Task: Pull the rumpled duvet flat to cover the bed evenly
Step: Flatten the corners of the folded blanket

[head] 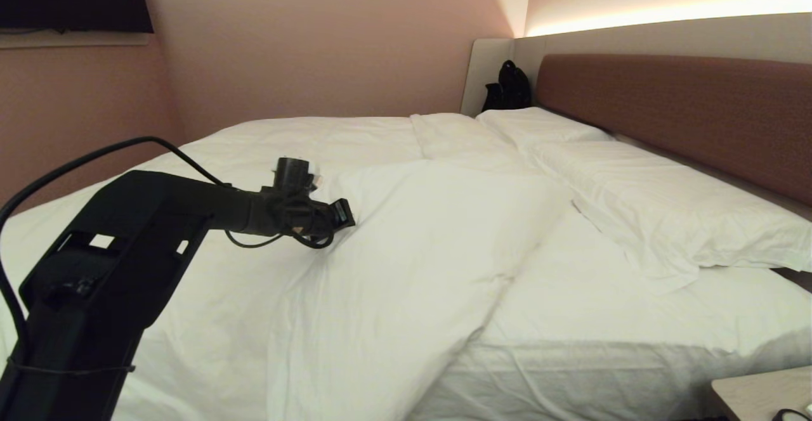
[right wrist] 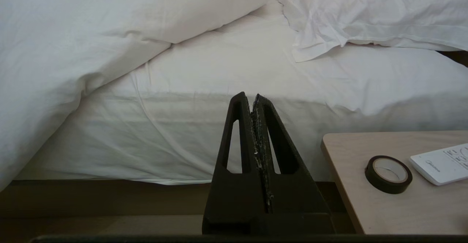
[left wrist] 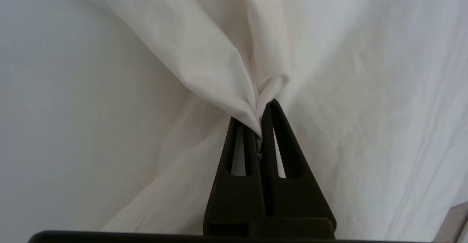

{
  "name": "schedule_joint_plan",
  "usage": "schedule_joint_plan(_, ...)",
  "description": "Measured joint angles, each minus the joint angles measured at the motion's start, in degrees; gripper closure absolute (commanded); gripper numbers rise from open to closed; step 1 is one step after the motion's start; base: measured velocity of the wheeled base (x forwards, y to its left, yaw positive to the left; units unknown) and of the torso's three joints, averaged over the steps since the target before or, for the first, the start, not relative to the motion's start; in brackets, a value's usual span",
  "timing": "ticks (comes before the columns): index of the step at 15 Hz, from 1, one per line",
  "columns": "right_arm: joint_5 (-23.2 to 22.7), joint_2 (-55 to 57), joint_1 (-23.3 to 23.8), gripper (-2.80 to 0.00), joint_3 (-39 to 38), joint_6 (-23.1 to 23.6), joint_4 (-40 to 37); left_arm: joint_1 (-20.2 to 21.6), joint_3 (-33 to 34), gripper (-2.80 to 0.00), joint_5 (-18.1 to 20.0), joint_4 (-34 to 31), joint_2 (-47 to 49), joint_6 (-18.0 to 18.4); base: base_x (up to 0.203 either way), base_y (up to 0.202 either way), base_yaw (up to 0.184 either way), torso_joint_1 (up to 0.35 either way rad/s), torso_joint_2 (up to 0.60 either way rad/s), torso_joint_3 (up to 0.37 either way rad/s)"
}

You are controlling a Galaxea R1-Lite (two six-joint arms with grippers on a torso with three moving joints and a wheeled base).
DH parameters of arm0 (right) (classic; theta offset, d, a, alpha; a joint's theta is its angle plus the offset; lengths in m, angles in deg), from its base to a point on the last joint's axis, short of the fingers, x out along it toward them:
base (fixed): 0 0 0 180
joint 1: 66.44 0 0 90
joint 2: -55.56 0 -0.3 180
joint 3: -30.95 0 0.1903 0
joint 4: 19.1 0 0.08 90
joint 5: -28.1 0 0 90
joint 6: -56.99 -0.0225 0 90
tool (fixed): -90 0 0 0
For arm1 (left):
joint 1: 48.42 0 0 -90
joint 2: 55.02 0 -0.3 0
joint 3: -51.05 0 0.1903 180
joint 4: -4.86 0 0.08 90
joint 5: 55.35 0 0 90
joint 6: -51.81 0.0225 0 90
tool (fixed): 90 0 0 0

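The puffy white duvet [head: 412, 250] lies rumpled across the left part of the bed [head: 571, 370], its edge folded back diagonally, leaving bare sheet by the pillows. My left gripper [head: 346, 215] reaches over the middle of the duvet. In the left wrist view this gripper [left wrist: 261, 115] is shut on a pinched fold of the duvet [left wrist: 204, 52], and the cloth gathers into its tips. My right gripper [right wrist: 252, 98] is shut with nothing in it, low beside the bed, facing the mattress side. There the duvet [right wrist: 73, 34] hangs over the edge.
Two flat white pillows [head: 666, 212] [head: 533, 126] lie along the reddish-brown headboard [head: 685, 104]. A black bag [head: 507, 88] stands in the far corner. A light wooden bedside table [right wrist: 402, 206] carries a roll of black tape [right wrist: 388, 173] and a white remote [right wrist: 442, 162].
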Motion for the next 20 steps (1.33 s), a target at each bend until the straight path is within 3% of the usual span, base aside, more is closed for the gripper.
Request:
schedule_joint_plan(4,0.0,0.0,0.0,0.0,0.0,0.0,0.0,-3.4,8.3,0.0,0.5,0.2,-6.2,0.1,0.0,0.0,0.0,0.0,0.0,0.0)
schedule_joint_plan(6,0.0,0.0,0.0,0.0,0.0,0.0,0.0,-6.9,15.3,0.0,1.7,0.6,-11.7,0.0,0.0,0.0,0.0,0.0,0.0,0.0)
schedule_joint_plan(11,0.0,0.0,0.0,0.0,0.0,0.0,0.0,-16.1,25.9,0.0,2.4,0.8,-23.5,-0.6,0.0,0.0,0.0,0.0,0.0,0.0)
schedule_joint_plan(20,0.0,0.0,0.0,0.0,0.0,0.0,0.0,-26.1,37.1,0.0,3.5,0.6,-34.8,-5.1,0.0,0.0,0.0,0.0,0.0,0.0)
